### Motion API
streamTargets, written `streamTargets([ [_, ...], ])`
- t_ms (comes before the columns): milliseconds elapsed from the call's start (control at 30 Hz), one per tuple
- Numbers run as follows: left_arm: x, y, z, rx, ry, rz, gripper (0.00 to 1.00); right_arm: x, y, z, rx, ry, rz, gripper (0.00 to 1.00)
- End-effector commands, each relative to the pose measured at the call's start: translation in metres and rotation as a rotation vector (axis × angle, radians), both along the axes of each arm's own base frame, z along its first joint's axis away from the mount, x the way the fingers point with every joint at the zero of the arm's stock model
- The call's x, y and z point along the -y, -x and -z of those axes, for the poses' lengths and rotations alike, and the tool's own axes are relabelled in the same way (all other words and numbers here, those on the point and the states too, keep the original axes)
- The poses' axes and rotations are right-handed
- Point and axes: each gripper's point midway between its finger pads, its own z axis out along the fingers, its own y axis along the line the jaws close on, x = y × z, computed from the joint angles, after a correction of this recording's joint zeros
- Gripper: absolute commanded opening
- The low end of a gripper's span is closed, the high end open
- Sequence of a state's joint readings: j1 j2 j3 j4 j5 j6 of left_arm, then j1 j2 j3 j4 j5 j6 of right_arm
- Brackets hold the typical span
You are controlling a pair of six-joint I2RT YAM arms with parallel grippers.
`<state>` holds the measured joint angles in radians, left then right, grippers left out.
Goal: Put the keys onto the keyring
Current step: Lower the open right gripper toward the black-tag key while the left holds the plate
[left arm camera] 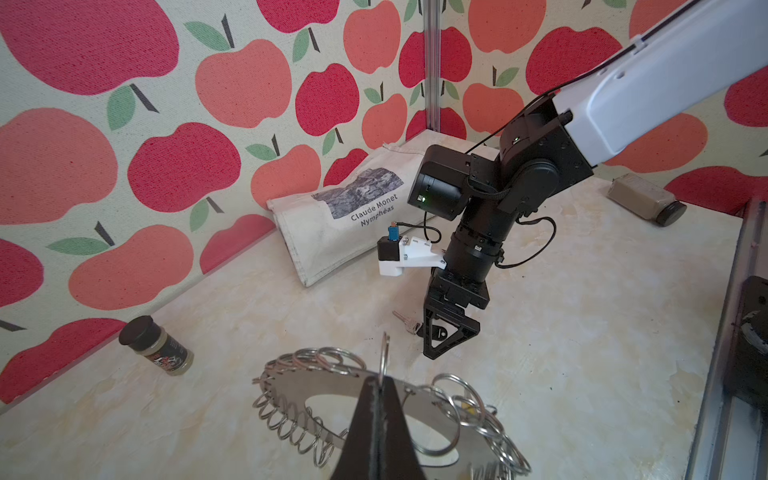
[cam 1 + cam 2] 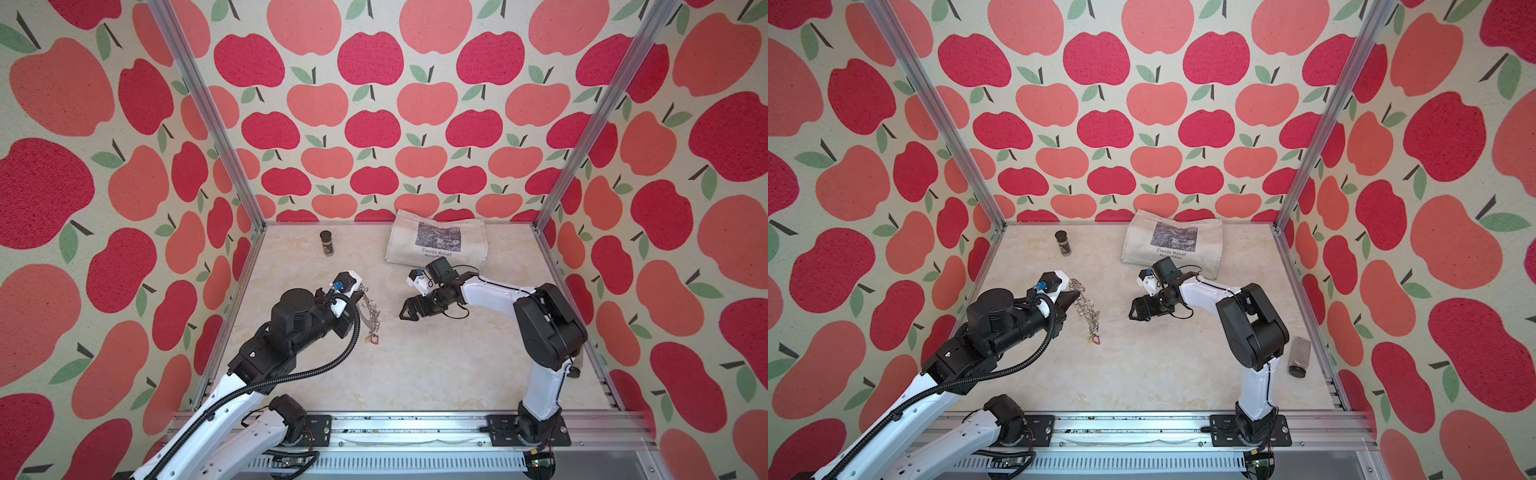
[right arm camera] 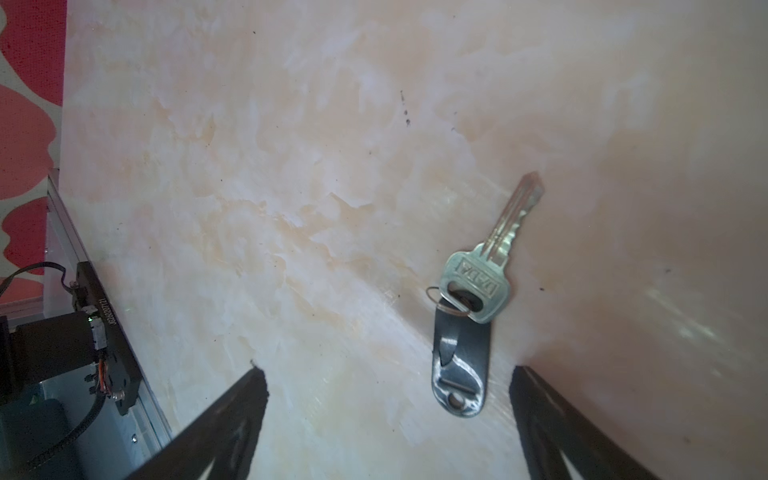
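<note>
The keys, a small silver key [image 3: 478,286] ringed to a black oval tag [image 3: 459,365], lie flat on the table. My right gripper [image 3: 387,370] stands open low over them, the tag between its fingers and nearer one of them, touching neither. The left wrist view shows the key [image 1: 405,321] beside that gripper [image 1: 436,349]. In both top views the right gripper [image 2: 409,309] [image 2: 1138,309] hides them. My left gripper [image 1: 380,380] [image 2: 358,297] is shut on one wire ring of the keyring [image 1: 291,384], which hangs off the table [image 2: 370,309] [image 2: 1086,309].
A red-framed tag [image 2: 372,338] dangles from the keyring's low end. A black-capped spice jar [image 2: 327,242] stands at the back left. A printed tote bag [image 2: 436,245] lies at the back right. Another jar [image 2: 1299,356] lies on its side by the right wall.
</note>
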<state>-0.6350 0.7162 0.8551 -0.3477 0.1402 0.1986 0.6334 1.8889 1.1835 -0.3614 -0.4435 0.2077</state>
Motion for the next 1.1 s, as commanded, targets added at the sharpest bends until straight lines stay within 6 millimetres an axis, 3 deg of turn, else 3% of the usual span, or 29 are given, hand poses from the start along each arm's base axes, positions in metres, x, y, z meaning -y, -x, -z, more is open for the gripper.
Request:
streamTargets([
  [0,0.002,-0.002,-0.022,0.054,0.061,0.002,0.00,-0.001,0.009,0.003,-0.034,-0.004,-0.029,0.93],
  [267,-0.001,0.002,-0.027,0.056,0.058,0.002,0.00,-0.034,0.031,0.001,-0.089,-0.089,-0.045,0.92],
  [467,-0.001,0.001,-0.031,0.060,0.060,0.001,0.00,-0.051,0.033,-0.011,-0.087,-0.131,-0.063,0.92],
  [533,-0.001,0.002,-0.032,0.061,0.060,0.002,0.00,-0.046,0.032,-0.018,-0.038,-0.118,-0.086,0.92],
  [633,-0.002,0.003,-0.033,0.060,0.061,0.001,0.00,-0.021,0.019,-0.027,0.074,-0.037,-0.087,0.91],
  [767,-0.001,0.003,-0.034,0.062,0.065,0.005,0.00,0.005,0.007,-0.019,0.085,0.029,-0.052,0.92],
  [933,-0.001,0.004,-0.035,0.061,0.076,0.006,0.00,0.012,0.004,0.001,0.082,0.095,-0.047,0.94],
  [1067,-0.001,0.005,-0.036,0.059,0.075,0.006,0.00,0.005,0.007,0.012,0.047,0.094,-0.059,0.94],
])
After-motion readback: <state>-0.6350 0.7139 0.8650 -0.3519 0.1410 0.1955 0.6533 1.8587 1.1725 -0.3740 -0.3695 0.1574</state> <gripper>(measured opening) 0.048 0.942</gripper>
